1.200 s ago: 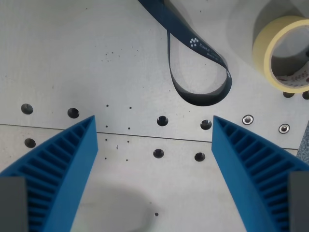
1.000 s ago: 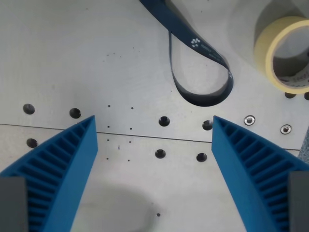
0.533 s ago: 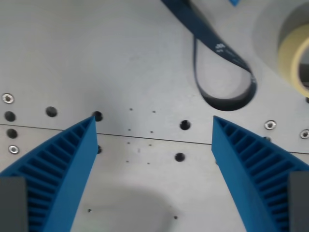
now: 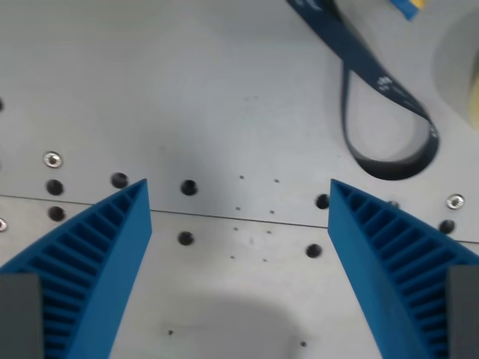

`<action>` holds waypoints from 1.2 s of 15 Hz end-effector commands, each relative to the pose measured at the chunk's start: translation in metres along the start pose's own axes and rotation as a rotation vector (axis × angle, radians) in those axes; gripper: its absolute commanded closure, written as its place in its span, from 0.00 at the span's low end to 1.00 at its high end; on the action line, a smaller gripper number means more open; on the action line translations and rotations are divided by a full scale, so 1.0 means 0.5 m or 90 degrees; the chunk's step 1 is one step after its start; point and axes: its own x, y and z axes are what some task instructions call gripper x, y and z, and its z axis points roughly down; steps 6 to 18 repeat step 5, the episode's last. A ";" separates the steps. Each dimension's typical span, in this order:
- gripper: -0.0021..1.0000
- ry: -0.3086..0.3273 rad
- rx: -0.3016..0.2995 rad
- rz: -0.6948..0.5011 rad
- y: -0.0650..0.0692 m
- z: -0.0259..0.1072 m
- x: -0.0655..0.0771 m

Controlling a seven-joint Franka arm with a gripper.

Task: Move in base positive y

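My gripper point(image 4: 239, 247) hangs open over a grey metal table point(image 4: 150, 90), its two blue ribbed fingers point(image 4: 90, 262) at the bottom corners of the wrist view with nothing between them. Under the gap lie a thin seam point(image 4: 239, 218) across the plate and a few dark bolt holes point(image 4: 188, 187). A dark blue strap point(image 4: 382, 97) lies looped on the table at the wrist view's upper right, well clear of the fingers.
A screw head point(image 4: 52, 158) sits at the wrist view's left and another point(image 4: 454, 201) at the right. A small blue and yellow scrap point(image 4: 408, 6) shows at the top edge. A pale roll edge point(image 4: 474, 105) peeks in at the far right.
The whole scene has slid toward the wrist view's right, so the camera has moved. The tape roll has nearly left the picture, and screws have entered at the left. The fingers stay equally spread.
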 end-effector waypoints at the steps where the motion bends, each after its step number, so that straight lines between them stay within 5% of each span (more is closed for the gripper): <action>1: 0.00 -0.002 -0.001 0.011 -0.034 -0.005 0.021; 5: 0.00 -0.002 -0.001 0.011 -0.074 -0.005 0.033; 18: 0.00 -0.002 -0.001 0.011 -0.074 -0.005 0.033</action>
